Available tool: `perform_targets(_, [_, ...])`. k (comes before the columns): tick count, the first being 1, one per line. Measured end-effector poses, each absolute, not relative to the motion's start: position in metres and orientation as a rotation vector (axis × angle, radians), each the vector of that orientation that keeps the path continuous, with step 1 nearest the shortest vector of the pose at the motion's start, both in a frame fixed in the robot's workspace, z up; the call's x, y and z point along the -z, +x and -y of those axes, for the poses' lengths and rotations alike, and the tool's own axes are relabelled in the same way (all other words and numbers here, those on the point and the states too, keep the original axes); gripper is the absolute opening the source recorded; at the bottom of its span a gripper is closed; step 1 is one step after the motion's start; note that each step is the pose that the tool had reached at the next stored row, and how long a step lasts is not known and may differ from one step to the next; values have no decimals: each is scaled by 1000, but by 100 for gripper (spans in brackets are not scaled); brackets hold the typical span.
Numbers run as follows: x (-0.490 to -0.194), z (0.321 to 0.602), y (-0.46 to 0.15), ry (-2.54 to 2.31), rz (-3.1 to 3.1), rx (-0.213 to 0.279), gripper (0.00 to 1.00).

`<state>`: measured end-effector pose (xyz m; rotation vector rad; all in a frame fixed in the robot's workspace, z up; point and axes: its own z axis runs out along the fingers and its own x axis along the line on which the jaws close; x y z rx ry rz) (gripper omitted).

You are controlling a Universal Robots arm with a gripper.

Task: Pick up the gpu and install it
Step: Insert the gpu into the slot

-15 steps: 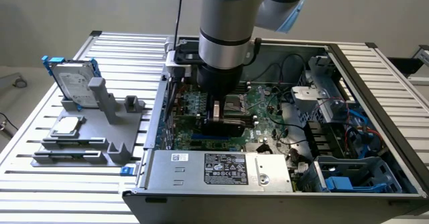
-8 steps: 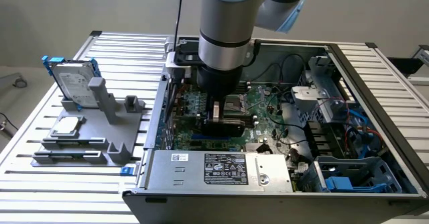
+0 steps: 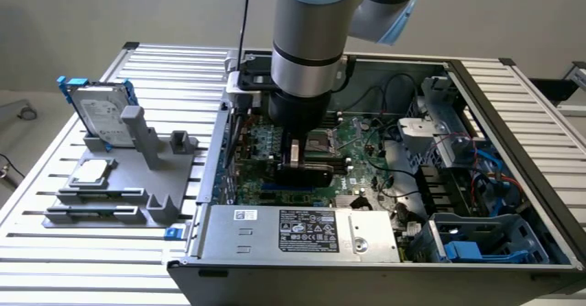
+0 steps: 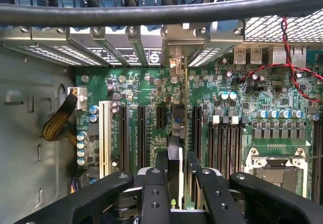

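Landmark: PC case [image 3: 509,148], on table [image 3: 55,265].
- Inside case: mobo [image 3: 366,138] flat on case floor. PSU [image 3: 302,232] along near wall. Drive cage [image 3: 485,241] in near corner, exterior view's right.
- Gripper [image 3: 307,172] inside case, over mobo, w/ gpu [image 4: 175,153] edge-on between its fingers [image 4: 160,161], above the slots.
- Outside case, just beside its wall on exterior view's left: parts holder [image 3: 160,206]. Hard drive [image 3: 99,110] upright at holder's far end.

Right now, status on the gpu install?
Gripper shut on the gpu, held edge-on. Card low over the motherboard slots, seating can't tell. Nothing seen blocking; red-and-black wires lie apart from it.
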<state>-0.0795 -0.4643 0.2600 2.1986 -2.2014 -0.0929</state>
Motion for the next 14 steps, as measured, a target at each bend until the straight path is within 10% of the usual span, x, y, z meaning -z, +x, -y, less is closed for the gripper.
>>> perform_targets(14, [-257, 464, -79, 2221, 2179, 102, 26])
